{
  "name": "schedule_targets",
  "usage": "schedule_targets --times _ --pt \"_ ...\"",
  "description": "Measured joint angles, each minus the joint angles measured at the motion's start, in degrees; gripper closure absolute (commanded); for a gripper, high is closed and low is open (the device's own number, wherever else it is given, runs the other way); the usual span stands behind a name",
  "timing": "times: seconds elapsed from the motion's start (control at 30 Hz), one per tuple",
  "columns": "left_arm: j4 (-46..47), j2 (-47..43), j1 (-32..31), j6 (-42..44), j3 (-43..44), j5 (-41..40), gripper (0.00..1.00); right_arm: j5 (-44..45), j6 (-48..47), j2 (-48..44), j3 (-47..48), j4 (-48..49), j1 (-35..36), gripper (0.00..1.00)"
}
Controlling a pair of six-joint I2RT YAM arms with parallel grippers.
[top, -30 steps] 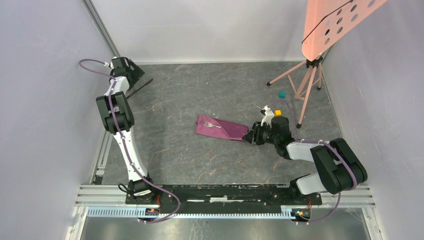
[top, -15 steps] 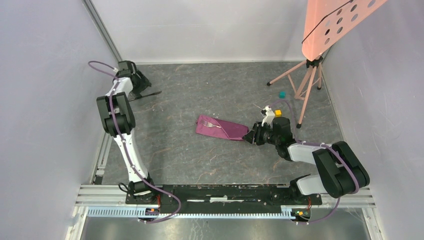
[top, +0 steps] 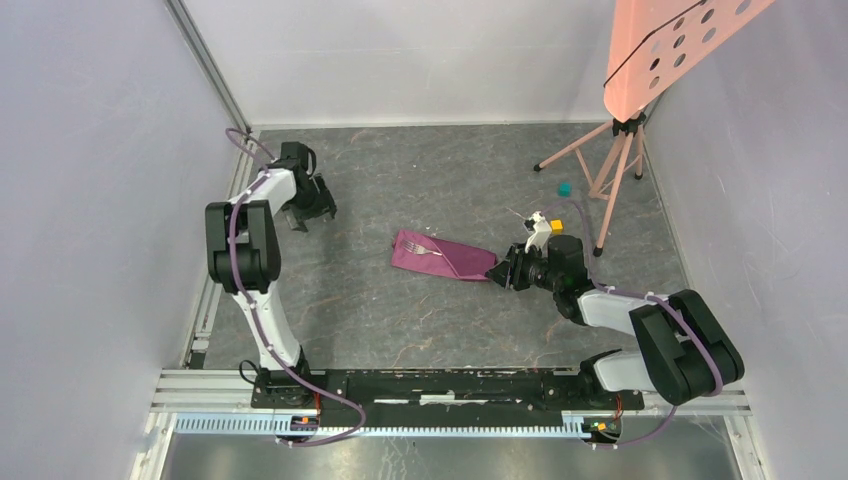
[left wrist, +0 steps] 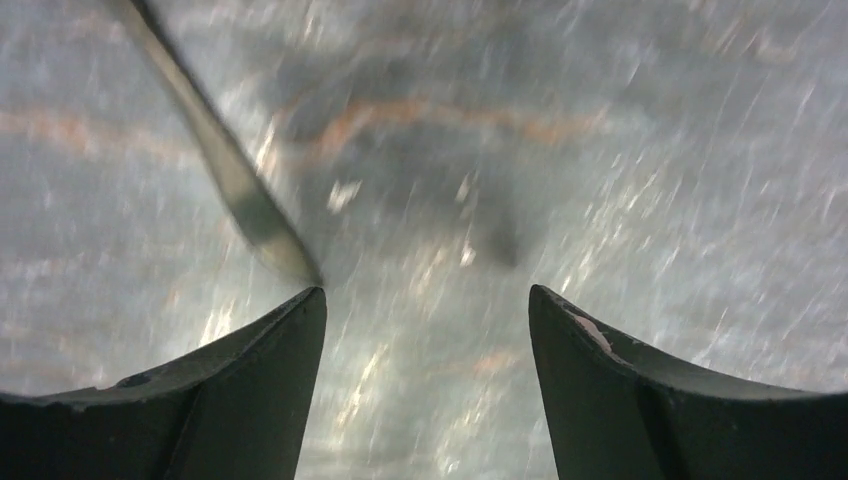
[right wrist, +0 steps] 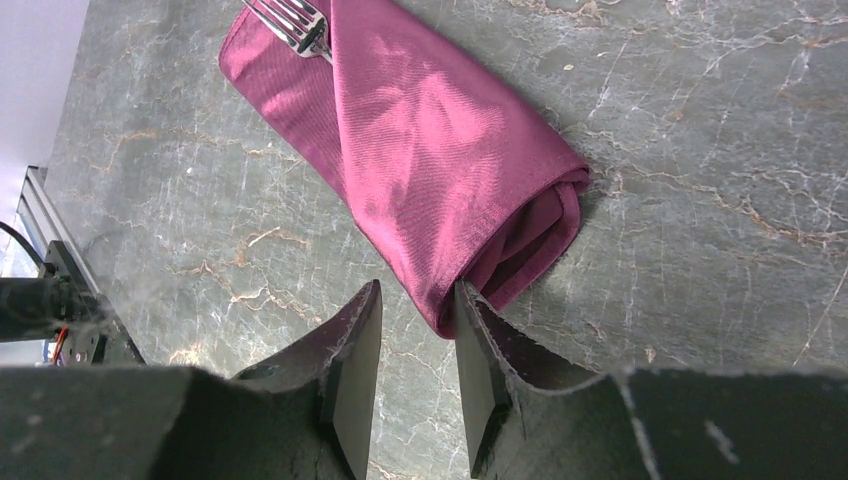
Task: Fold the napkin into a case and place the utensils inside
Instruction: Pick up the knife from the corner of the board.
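Note:
The plum-purple napkin lies mid-table, folded into a narrow case. The silver fork is tucked in it, its tines poking out at the far end. My right gripper sits low at the case's near end. Its jaws stand partly open, and the cloth's corner touches the right finger. My left gripper hovers at the far left, open, with bare table between its jaws. The dark knife shows blurred, and its end meets the left fingertip.
A teal cube and a yellow cube lie at the right, behind my right wrist. A tripod carrying an orange perforated board stands at the far right. Walls close in on the left, back and right.
My left arm has swung out of the far-left corner, rightward and nearer, its jaws narrowing somewhat. The knife has left its earlier spot. My right arm and the napkin stay put.

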Motion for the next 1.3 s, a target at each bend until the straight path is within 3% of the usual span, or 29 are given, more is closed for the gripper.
schedule_targets --times 0.2,0.33,0.77,1.07,1.23,1.3 --pt "-0.02 -12.9 0.94 -0.2 -9.2 -1.62 0.07 -0.22 0.28 -0.11 -0.15 0.17 0.0 0.62" --pt "-0.96 -17.18 3.1 -2.6 -7.45 -6.1 0.14 -0.39 0.42 -0.15 -0.15 0.39 0.0 0.62" --pt "-10.73 3.32 8.02 -7.06 9.7 -9.66 0.27 -0.61 0.39 -0.39 -0.15 0.42 0.0 0.58" --pt "-14.84 10.23 8.66 -10.03 16.46 -9.81 0.46 -0.61 0.39 -0.42 -0.17 0.42 0.0 0.57" --pt "-17.16 14.08 9.11 -10.05 22.62 -9.81 0.66 -0.59 0.37 -0.42 -0.17 0.42 0.0 0.57" --pt "-18.03 15.39 9.42 -10.05 24.87 -9.55 0.81 -0.57 0.35 -0.52 -0.17 0.37 0.0 0.57"
